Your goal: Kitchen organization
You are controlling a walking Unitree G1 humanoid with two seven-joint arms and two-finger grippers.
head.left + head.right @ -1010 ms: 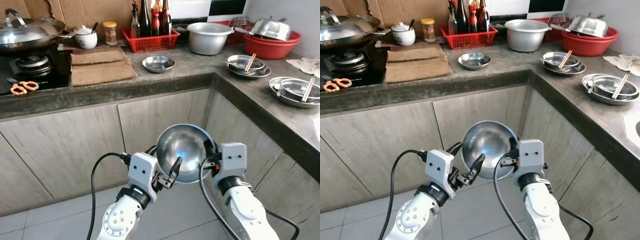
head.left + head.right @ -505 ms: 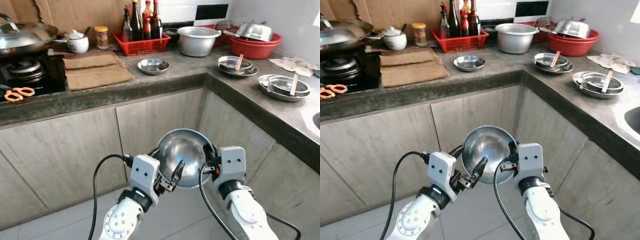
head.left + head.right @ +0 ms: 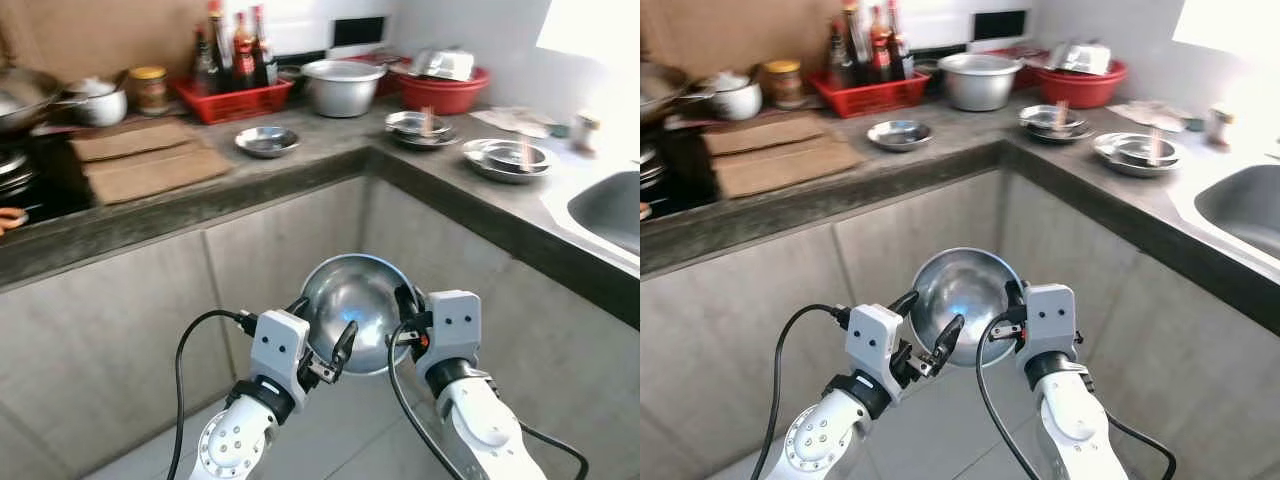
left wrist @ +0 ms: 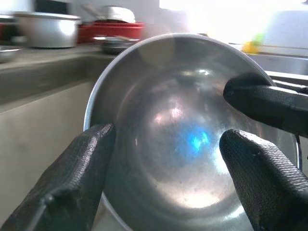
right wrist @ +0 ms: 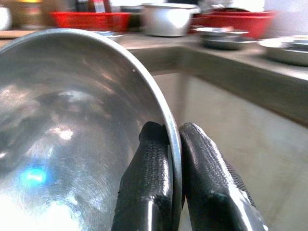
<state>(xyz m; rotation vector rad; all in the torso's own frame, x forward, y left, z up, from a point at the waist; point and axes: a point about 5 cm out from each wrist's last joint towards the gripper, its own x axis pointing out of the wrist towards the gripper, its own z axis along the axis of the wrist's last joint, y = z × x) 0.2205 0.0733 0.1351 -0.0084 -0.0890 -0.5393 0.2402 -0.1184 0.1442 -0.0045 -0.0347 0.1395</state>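
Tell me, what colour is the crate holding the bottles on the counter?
Red. The slotted plastic crate of dark glass bottles shows best in the right eye view.

We hold the bowl (image 3: pixel 358 312) between our grippers: right gripper (image 5: pixel 174 159) pinching its rim, left gripper (image 3: pixel 322 352) beside it, counter (image 3: pixel 330 150) beyond.

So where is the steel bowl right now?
The steel bowl is held low in front of the cabinets, at the centre of the eye views. The right gripper pinches its rim, and the open left gripper sits beside it.
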